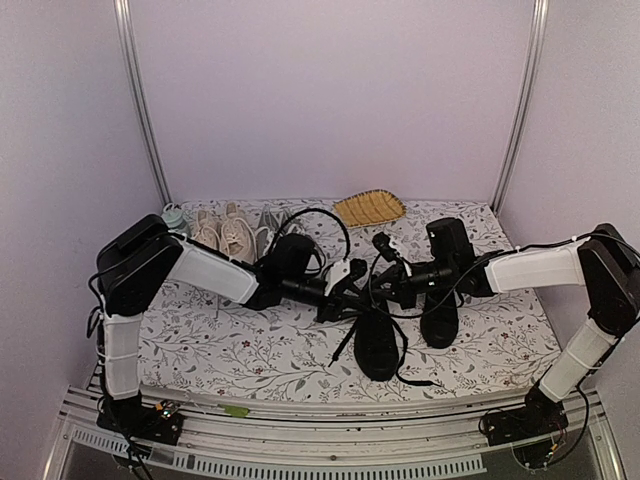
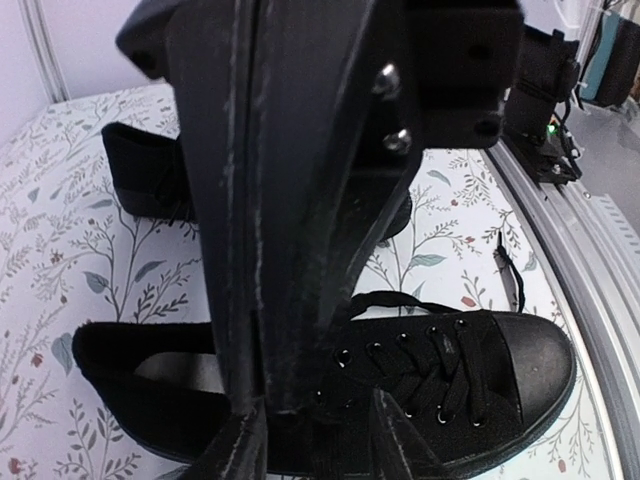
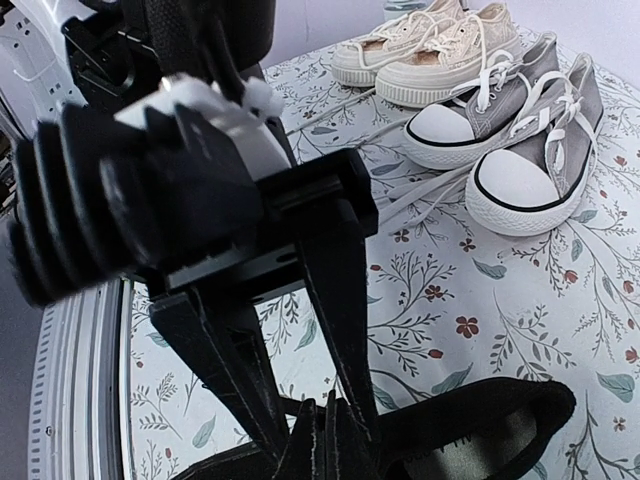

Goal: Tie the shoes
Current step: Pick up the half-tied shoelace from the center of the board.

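Two black shoes lie mid-table on the floral cloth: one (image 1: 378, 345) (image 2: 480, 370) points its toe toward the front edge, the other (image 1: 440, 320) (image 2: 150, 170) lies to its right. Both grippers meet just above the nearer shoe's laces. My left gripper (image 1: 350, 298) (image 2: 318, 440) is open, its tips apart over the eyelets. Its spread fingers (image 3: 335, 280) straddle my right gripper (image 1: 374, 293) (image 3: 333, 440). The right gripper's tips are pressed together on a thin black lace. Loose laces trail off the shoe (image 1: 345, 340). The right gripper's fingers (image 2: 290, 250) hide much of the left wrist view.
A beige pair (image 1: 225, 232) (image 3: 430, 50) and a grey pair with white toe caps (image 1: 270, 225) (image 3: 520, 150) stand at the back left. A woven yellow mat (image 1: 368, 207) lies at the back centre. The metal front rail (image 2: 590, 250) runs close to the shoe's toe.
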`<state>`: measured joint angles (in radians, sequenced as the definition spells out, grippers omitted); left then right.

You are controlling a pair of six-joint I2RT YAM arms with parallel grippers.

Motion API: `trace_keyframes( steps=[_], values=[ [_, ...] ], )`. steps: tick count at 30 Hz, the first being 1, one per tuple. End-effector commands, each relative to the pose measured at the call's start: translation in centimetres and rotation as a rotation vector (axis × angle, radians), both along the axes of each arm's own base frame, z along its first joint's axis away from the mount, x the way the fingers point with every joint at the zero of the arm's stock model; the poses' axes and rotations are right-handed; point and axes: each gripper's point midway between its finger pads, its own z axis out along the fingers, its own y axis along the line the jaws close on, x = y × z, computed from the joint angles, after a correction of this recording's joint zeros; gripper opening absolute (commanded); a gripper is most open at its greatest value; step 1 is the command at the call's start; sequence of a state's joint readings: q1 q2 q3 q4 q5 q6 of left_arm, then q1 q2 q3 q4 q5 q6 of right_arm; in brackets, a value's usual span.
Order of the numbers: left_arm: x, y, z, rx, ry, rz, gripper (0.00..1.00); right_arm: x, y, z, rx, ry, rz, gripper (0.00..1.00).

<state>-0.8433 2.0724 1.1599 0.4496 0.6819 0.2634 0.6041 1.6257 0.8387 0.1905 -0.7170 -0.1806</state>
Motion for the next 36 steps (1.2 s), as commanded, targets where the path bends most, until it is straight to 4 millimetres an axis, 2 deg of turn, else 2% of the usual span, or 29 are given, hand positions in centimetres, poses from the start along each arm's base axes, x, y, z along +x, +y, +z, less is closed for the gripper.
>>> trace_keyframes(
  steps=[1,5,9,12,13,14,16,18,19,22,27,29,32,36],
  values=[
    [1.4,-0.5,-0.1,-0.011,-0.009,0.043,0.33,-0.4,0.4,1.7,0.033,-0.034,0.032,0.0],
    [1.4,-0.7,0.2,-0.028,-0.016,0.044,0.34,-0.7,0.4,1.8,0.04,-0.03,0.047,0.01],
    [1.5,-0.7,0.3,-0.044,-0.027,0.051,0.28,-0.8,0.4,2.0,0.04,-0.036,0.053,0.01],
    [1.2,-0.9,0.4,-0.052,-0.02,0.038,0.26,-1.0,0.4,1.8,0.031,-0.025,0.062,0.01],
    [1.2,-0.9,0.4,-0.051,-0.023,0.042,0.23,-1.0,0.3,1.8,0.025,-0.022,0.059,0.01],
    [1.2,-0.9,0.4,-0.053,-0.026,0.044,0.16,-0.9,0.3,1.9,0.019,-0.025,0.055,0.03],
    [1.1,-0.8,0.5,-0.056,-0.026,0.042,0.03,-0.7,0.1,2.1,0.005,-0.035,0.037,0.16],
    [0.8,-0.7,0.6,-0.065,-0.022,0.033,0.0,-0.5,-0.3,2.4,-0.015,-0.043,0.016,0.34],
    [0.6,-0.7,0.6,-0.068,-0.019,0.026,0.0,-0.4,-0.4,2.7,-0.03,-0.044,0.007,0.39],
    [0.5,-0.6,0.4,-0.068,-0.003,0.034,0.0,-0.2,-1.3,3.1,-0.115,-0.028,-0.049,0.43],
    [0.4,-0.4,0.2,-0.082,0.023,0.06,0.0,-0.8,-2.9,3.3,-0.306,-0.011,-0.174,0.44],
    [0.6,-0.2,-0.1,-0.076,0.03,0.077,0.0,-1.4,-3.4,3.6,-0.36,0.053,-0.22,0.44],
    [0.4,-0.2,-0.2,-0.076,0.025,0.087,0.0,-4.0,-4.0,3.7,-0.402,0.17,-0.251,0.44],
    [0.4,0.0,-0.2,-0.082,0.024,0.112,0.0,-7.0,-6.0,0.9,-0.494,0.316,-0.354,0.44]
  ],
)
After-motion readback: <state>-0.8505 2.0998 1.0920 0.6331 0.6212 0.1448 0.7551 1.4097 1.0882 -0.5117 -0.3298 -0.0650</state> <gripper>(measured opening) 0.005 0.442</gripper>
